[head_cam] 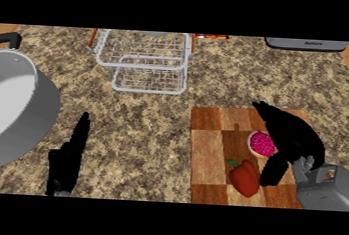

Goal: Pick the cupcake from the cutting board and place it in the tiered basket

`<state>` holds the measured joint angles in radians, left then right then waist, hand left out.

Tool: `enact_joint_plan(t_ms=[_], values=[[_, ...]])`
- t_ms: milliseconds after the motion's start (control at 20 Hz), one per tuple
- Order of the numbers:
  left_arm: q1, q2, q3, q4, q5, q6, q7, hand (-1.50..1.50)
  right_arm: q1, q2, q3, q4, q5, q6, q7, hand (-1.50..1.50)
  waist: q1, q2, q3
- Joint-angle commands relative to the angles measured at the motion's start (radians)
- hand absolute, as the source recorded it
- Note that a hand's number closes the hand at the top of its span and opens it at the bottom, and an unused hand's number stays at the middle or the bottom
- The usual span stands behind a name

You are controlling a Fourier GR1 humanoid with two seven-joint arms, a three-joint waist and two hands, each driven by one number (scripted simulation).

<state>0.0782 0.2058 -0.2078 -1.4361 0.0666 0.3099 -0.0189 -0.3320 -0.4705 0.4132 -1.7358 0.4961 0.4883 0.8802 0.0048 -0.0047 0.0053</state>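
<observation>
While open round the cupcake [261, 144] on the cutting board [209, 156], right robot hand [294, 138], left robot hand [68, 159] straight-fingered, resting.

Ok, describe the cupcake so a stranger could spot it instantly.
Find the checkered wooden cutting board at the counter's right. The cupcake sits near its middle, partly under the black right hand. Its pink speckled top sets it apart from the red bell pepper below it.

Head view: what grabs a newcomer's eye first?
Most striking is the right hand at lower right, its fingers open round the pink-topped cupcake on the checkered cutting board, with a red bell pepper just beside it. Next come the big grey pot at the left edge and the white wire tiered basket at top centre. The left hand rests open at lower left.
</observation>
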Motion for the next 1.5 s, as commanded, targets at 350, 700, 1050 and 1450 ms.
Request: enact_joint_plan(t_ms=[350, 700, 1050, 1450], values=[[0.060, 0.013, 0.000, -0.112, -0.039, 0.001, 0.132, 0.00, 0.043, 0.056, -0.045, 0.104, 0.058, 0.059, -0.030, -1.50, 0.001, 0.003, -0.005], [0.012, -0.037, 0.045, 0.010, -0.026, -0.043, 0.055, 0.00, 0.095, 0.071, -0.089, 0.101, 0.097, 0.090, -0.098, -1.50, -0.005, 0.004, -0.005], [0.018, -0.033, 0.058, 0.033, -0.046, -0.062, 0.039, 0.00, 0.124, 0.095, -0.057, 0.172, 0.203, 0.007, -0.222, 1.50, -0.004, 0.004, -0.005], [-0.053, -0.051, 0.097, 0.138, -0.044, -0.079, 0.006, 0.00, 0.038, 0.092, -0.007, 0.309, 0.354, -0.118, -0.411, 1.50, -0.004, 0.007, -0.005]])
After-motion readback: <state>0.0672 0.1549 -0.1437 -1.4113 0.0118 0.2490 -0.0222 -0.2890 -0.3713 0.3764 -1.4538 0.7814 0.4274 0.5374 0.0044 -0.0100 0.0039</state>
